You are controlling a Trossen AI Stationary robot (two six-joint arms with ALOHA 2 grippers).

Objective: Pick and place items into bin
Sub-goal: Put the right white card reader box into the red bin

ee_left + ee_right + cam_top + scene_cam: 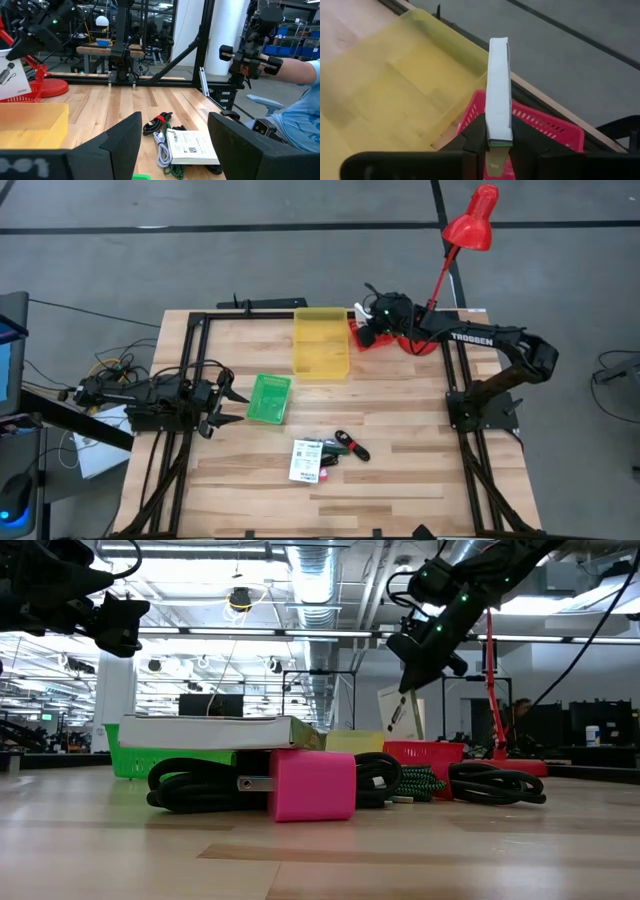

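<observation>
My right gripper (370,320) is at the table's far side, above the red bin (362,337), and is shut on a flat white packet with dark print (399,712). The packet shows edge-on in the right wrist view (498,85). The yellow bin (321,341) stands next to the red bin. My left gripper (228,404) is open and empty beside the green bin (268,398). Another white packet (306,461), coiled black cables (349,445) and a pink block (312,785) lie in a heap at the table's near middle. My right gripper pinches the white packet between its two fingers, one on each flat face, at the packet's upper end (498,134). The fingers come from above, pointing down. The packet hangs below them, lifted clear above the red bin (424,753).
A red desk lamp (468,228) stands to the right of the red bin at the far right. Dark frame rails run along both table sides (188,370). A person in a blue top (305,117) sits beyond the table's edge. Bare wood lies between the bins and the item heap.
</observation>
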